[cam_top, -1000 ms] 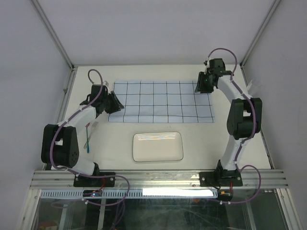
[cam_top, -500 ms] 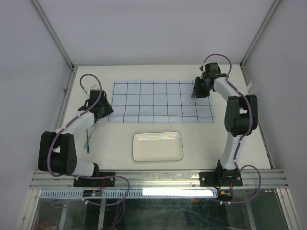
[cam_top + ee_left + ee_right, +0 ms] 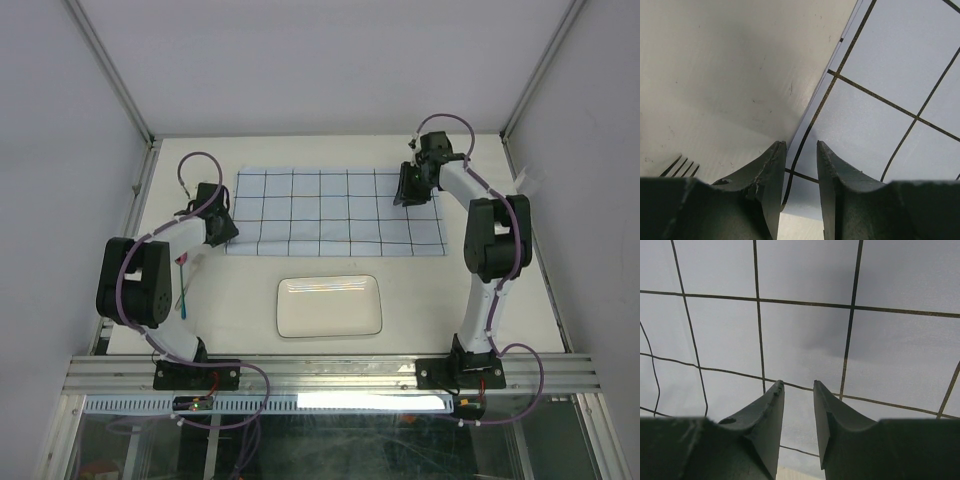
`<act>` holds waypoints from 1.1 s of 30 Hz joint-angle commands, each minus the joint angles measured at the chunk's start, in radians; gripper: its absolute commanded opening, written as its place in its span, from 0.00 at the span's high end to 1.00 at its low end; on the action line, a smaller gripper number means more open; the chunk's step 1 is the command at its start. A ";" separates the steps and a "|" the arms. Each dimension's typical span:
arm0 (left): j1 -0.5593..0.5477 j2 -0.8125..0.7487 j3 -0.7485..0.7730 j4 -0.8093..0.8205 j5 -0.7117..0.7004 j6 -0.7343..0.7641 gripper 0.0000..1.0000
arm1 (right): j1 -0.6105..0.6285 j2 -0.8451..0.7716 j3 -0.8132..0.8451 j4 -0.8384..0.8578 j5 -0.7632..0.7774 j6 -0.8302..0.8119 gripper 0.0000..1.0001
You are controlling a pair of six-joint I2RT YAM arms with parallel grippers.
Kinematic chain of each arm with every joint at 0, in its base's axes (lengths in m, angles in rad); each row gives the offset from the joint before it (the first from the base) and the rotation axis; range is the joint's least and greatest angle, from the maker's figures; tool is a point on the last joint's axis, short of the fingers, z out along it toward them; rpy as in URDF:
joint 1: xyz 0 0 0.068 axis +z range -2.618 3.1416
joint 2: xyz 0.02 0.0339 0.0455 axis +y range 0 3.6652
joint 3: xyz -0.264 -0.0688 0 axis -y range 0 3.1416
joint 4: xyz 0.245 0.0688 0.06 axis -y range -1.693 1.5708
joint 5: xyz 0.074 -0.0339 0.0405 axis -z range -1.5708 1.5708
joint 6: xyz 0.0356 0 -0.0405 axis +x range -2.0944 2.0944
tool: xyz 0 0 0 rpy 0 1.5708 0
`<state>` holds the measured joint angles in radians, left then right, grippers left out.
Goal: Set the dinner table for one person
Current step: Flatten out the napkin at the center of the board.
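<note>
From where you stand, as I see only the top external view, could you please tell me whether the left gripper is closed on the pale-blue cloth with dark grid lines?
Observer: No. The left wrist view shows the left gripper with its jaws slightly apart, straddling the edge of the pale-blue gridded cloth, which lies flat.
Operator: Thank you. And the right gripper?
Observer: Its jaws are slightly apart too, above flat cloth squares.
Operator: Is anything beside the left gripper?
Observer: Yes, dark fork tines lie on the cream-white matte tabletop, to its left in that view.
</note>
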<state>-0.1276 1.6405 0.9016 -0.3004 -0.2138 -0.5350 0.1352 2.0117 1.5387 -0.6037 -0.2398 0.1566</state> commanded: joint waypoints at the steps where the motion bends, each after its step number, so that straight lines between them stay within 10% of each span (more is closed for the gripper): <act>1: 0.016 -0.008 0.043 0.007 0.018 0.010 0.67 | 0.000 0.000 0.049 0.009 0.001 -0.005 0.67; 10: 0.028 -0.011 0.054 -0.028 0.047 0.023 0.73 | 0.003 0.019 0.050 0.007 -0.001 -0.002 0.68; 16: 0.029 0.005 0.063 -0.026 0.057 0.023 1.00 | 0.003 0.000 0.061 -0.010 0.021 -0.016 0.68; 33: 0.029 -0.101 0.071 -0.131 0.200 0.029 1.00 | 0.007 0.004 0.070 -0.022 0.025 -0.016 0.69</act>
<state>-0.1028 1.6325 0.9344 -0.3996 -0.0925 -0.5198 0.1352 2.0415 1.5616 -0.6315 -0.2211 0.1516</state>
